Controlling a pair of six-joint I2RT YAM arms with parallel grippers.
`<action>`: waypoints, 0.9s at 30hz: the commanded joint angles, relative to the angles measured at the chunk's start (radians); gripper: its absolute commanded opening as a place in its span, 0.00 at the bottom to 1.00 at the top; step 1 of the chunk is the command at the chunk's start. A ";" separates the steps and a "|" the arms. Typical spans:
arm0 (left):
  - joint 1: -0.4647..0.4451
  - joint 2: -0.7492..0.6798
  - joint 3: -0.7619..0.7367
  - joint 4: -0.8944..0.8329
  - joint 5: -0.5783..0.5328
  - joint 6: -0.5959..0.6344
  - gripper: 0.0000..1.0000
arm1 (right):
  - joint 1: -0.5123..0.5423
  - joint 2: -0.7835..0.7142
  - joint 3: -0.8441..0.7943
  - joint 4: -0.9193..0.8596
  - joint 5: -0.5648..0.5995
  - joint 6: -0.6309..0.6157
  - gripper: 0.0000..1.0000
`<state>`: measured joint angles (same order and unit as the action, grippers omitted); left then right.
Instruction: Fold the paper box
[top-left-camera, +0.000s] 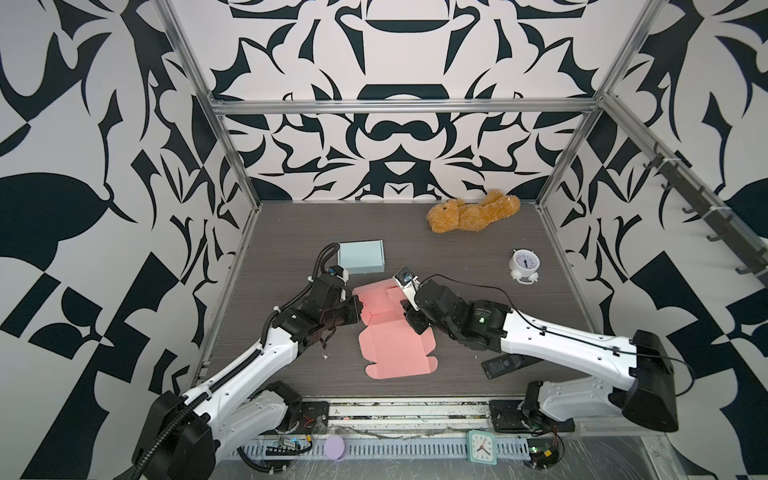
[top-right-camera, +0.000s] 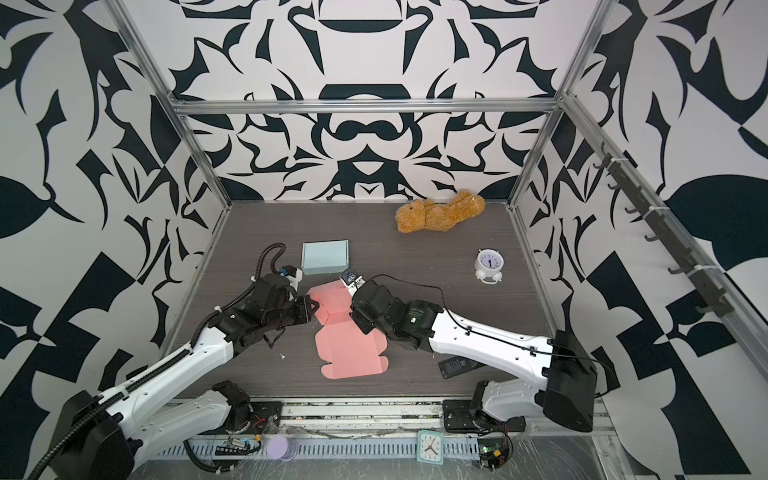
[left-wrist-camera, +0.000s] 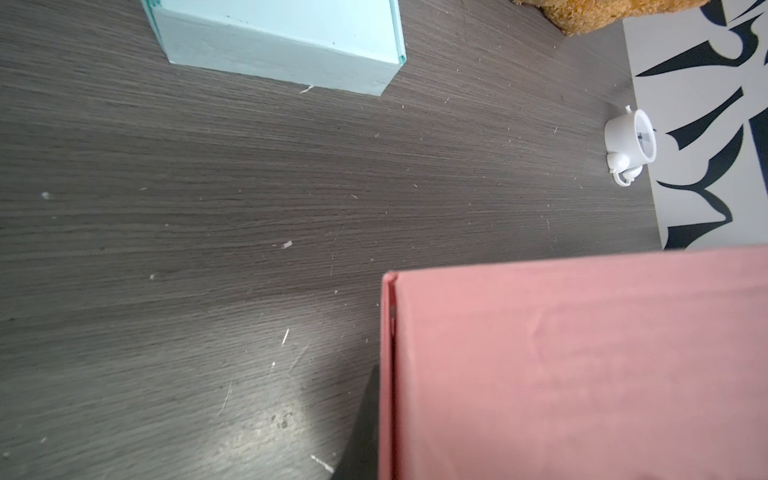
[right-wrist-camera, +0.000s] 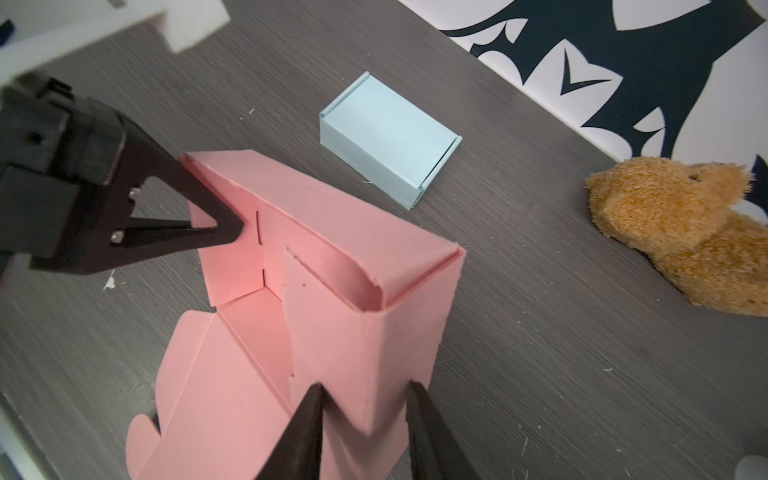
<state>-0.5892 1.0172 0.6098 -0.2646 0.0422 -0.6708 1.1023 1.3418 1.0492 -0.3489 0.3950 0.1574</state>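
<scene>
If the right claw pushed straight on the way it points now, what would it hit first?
The pink paper box: the right claw already straddles its raised side wall. Beyond that lies the light blue box, though depth is hard to judge.

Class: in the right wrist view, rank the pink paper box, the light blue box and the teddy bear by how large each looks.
1. pink paper box, largest, though nearest the camera.
2. teddy bear, partly cut off.
3. light blue box, smallest.
</scene>
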 joint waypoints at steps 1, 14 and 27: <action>-0.009 0.001 -0.022 0.061 -0.003 -0.048 0.07 | 0.016 0.013 0.057 -0.056 0.124 0.004 0.37; -0.045 0.047 -0.024 0.140 -0.034 -0.102 0.07 | 0.052 0.110 0.132 -0.130 0.331 -0.063 0.33; -0.066 0.058 -0.024 0.167 -0.036 -0.108 0.07 | 0.053 0.160 0.156 -0.129 0.407 -0.084 0.40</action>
<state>-0.6495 1.0813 0.5880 -0.1318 0.0013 -0.7635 1.1519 1.4990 1.1622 -0.4732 0.7444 0.0826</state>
